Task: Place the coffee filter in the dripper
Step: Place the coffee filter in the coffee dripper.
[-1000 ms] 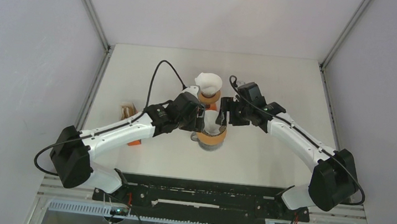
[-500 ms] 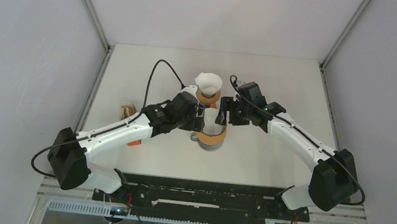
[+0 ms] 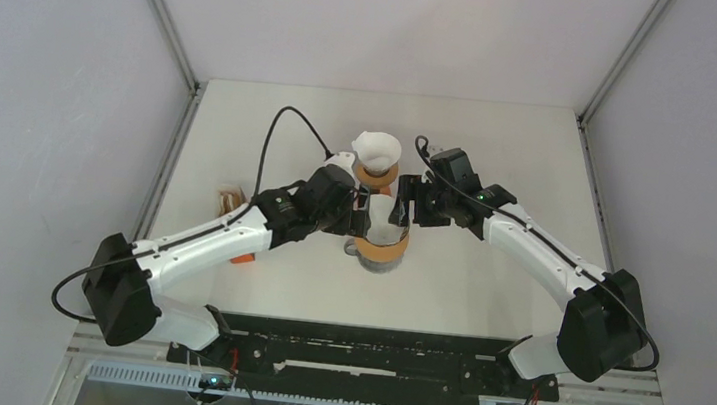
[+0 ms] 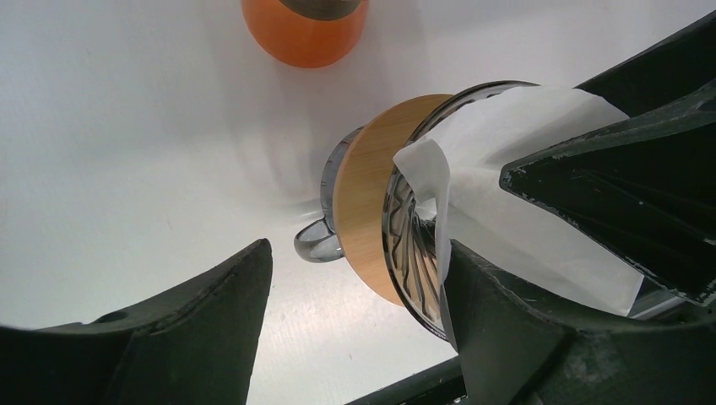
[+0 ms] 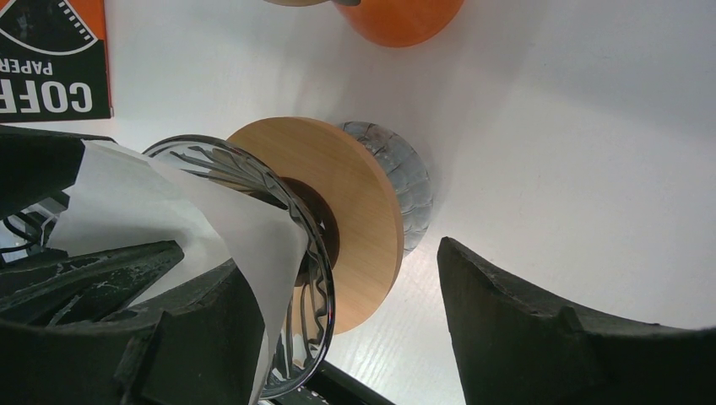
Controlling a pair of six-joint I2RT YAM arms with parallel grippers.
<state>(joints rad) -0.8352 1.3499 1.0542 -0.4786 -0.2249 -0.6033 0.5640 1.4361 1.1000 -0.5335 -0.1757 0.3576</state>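
Paper first: the coffee filter (image 4: 507, 194) sits in the mouth of the glass dripper (image 4: 409, 245), close against one finger of the left pincer (image 4: 359, 249). It stands proud of the rim instead of lying flat to the ribbed wall. From where I stand, the two arms meet at the dripper from either side.

The left pincer is released, its jaws spread wide with the dripper's wooden collar (image 4: 367, 219) and handle in the gap between them; nothing is clamped. The right pincer (image 5: 338, 257) is likewise released, jaws apart around the same collar from the opposite side, the filter's edge just beside one of its fingers. Neither grips the paper as far as I can see, though where the paper passes between the two arms' fingers the contact is hard to read.

To my eye the filter is in but not seated. Doing this step well means nudging the paper down into the cone with a light fingertip touch at the fold, not at the thin free edge, which would crumple. The dripper looks top-heavy on the worktop (image 4: 127, 126), so any push should go straight down the cone, never sideways, while the other pincer steadies the collar. Backing out should be slow, so the paper does not cling and lift out.
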